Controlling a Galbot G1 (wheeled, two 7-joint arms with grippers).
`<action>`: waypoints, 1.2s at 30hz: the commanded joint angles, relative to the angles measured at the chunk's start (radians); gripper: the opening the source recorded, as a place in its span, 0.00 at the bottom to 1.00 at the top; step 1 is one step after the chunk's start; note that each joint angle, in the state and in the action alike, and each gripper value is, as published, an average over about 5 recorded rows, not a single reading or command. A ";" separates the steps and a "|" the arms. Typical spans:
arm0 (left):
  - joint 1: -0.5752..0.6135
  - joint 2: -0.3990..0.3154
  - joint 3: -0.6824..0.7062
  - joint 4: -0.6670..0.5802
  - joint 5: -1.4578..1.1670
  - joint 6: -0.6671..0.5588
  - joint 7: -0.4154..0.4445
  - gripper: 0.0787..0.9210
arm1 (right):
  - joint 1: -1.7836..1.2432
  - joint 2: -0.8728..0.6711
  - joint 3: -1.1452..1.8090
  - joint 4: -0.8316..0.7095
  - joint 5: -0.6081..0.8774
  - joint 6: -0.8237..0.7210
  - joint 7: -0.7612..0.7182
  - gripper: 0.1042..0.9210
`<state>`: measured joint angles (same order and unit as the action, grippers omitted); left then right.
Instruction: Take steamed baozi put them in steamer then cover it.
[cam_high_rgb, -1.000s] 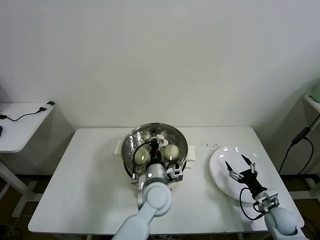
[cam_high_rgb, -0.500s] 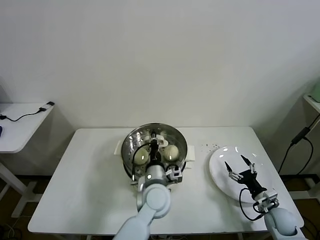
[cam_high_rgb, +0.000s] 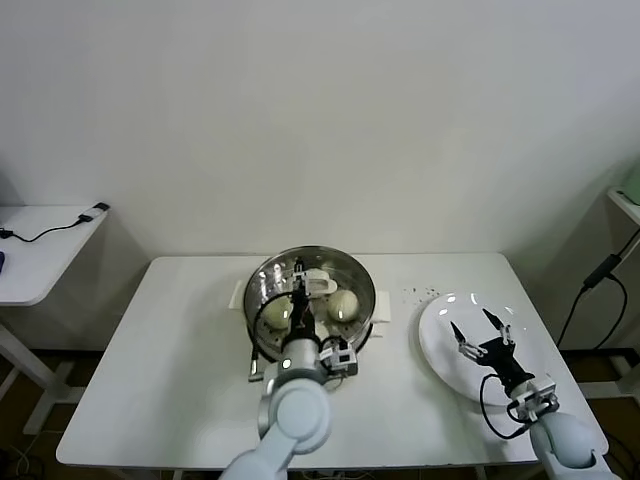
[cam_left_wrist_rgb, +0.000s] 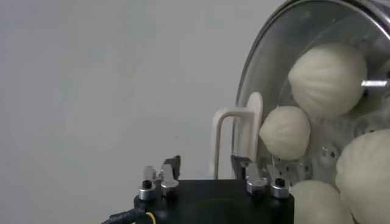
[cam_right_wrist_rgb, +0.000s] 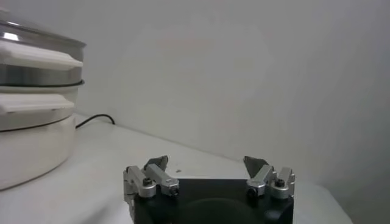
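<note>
The steamer (cam_high_rgb: 262, 337) stands mid-table with the glass cover (cam_high_rgb: 345, 275) lying on it. Baozi (cam_high_rgb: 343, 303) show through the glass; several are in the left wrist view (cam_left_wrist_rgb: 328, 78). The cover's white handle (cam_high_rgb: 320, 283) is free. My left gripper (cam_high_rgb: 298, 292) is open above the near side of the cover, and in its wrist view the gripper (cam_left_wrist_rgb: 206, 163) is at the handle (cam_left_wrist_rgb: 226, 139), which stands between its fingers. My right gripper (cam_high_rgb: 480, 332) is open and empty over the white plate (cam_high_rgb: 440, 355). In the right wrist view my right gripper (cam_right_wrist_rgb: 207, 164) faces the wall, with the steamer (cam_right_wrist_rgb: 30, 91) off to the left.
The white plate at the right holds nothing. Dark crumbs (cam_high_rgb: 420, 292) lie on the table between steamer and plate. A small side table (cam_high_rgb: 40, 250) with a cable stands off to the left. A black cable (cam_high_rgb: 600, 280) hangs at the right.
My left gripper has opened and shifted slightly left, still at the cover's handle. The handle now shows free and the cover stays on the steamer. The right arm has not moved.
</note>
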<state>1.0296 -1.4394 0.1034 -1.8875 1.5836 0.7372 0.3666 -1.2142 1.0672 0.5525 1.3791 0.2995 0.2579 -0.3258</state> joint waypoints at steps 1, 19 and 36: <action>0.086 0.087 0.004 -0.225 -0.085 0.038 0.012 0.65 | 0.004 -0.003 0.004 0.011 -0.002 -0.029 0.005 0.88; 0.474 0.199 -0.539 -0.337 -0.944 -0.584 -0.637 0.88 | -0.041 0.030 0.035 0.136 -0.028 -0.125 0.072 0.88; 0.594 -0.039 -0.923 -0.119 -1.680 -0.848 -0.431 0.88 | -0.100 0.098 0.040 0.246 -0.088 -0.158 0.091 0.88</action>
<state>1.5331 -1.3709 -0.5913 -2.1173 0.3734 0.2288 -0.1087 -1.2887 1.1389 0.5887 1.5685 0.2299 0.1227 -0.2431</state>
